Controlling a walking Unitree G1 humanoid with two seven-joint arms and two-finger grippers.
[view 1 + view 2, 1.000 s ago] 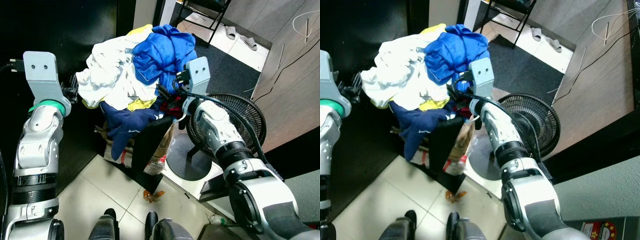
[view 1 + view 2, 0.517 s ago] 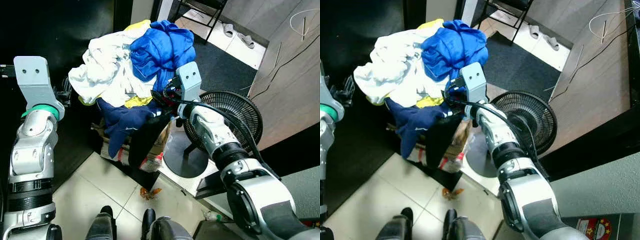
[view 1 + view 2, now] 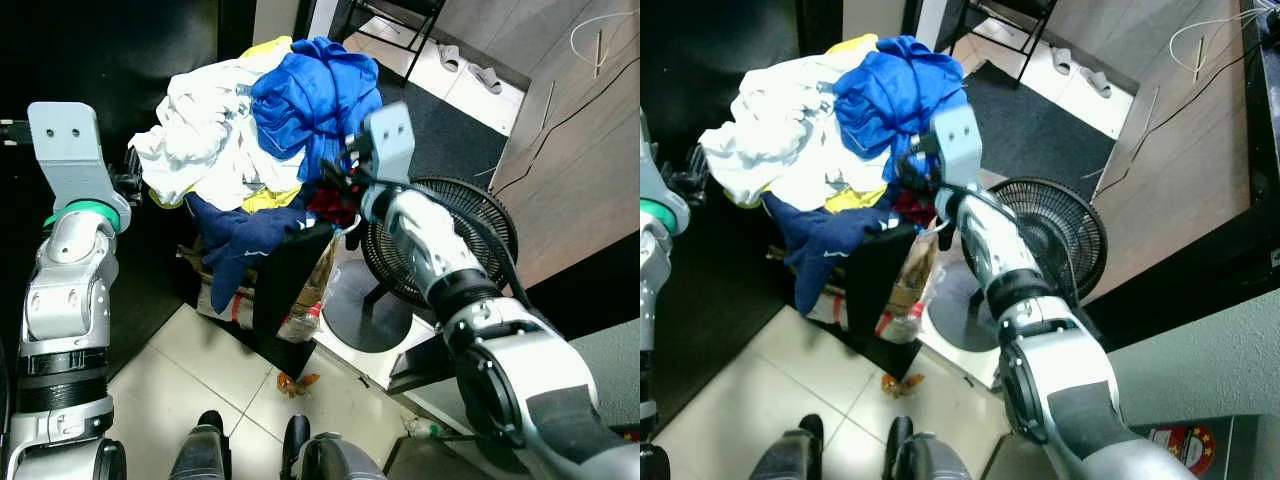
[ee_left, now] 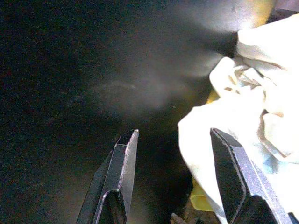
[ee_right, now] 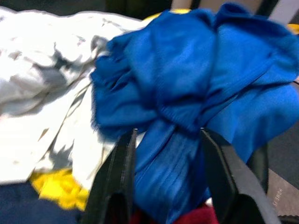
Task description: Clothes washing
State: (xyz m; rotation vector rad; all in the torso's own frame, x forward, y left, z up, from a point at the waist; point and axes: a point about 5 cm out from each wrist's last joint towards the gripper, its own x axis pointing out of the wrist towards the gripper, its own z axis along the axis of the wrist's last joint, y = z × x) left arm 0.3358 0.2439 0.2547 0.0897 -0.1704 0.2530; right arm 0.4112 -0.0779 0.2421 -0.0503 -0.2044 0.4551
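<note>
A heap of clothes stands before me: a white garment point(image 3: 205, 125) on the left, a bright blue garment point(image 3: 310, 90) on top right, a navy one point(image 3: 240, 235) hanging down the front, with bits of yellow and red beneath. My left gripper point(image 4: 175, 133) is open at the heap's left edge, the white cloth point(image 4: 261, 116) lying beside one finger. At the heap's right side my right gripper point(image 5: 168, 133) is open and points at the blue garment point(image 5: 196, 93), with nothing held between its fingers.
A black floor fan point(image 3: 440, 230) on a white base stands right of the heap, close under my right arm. A black panel point(image 3: 290, 290) leans against bags below the clothes. Dark wall on the left; a dark mat point(image 3: 450, 130), slippers point(image 3: 470, 70) and chair legs behind.
My right arm has lifted a little and swung to the right, blurred by motion. The left arm shifted slightly left a second ago and now holds still beside the white cloth.
</note>
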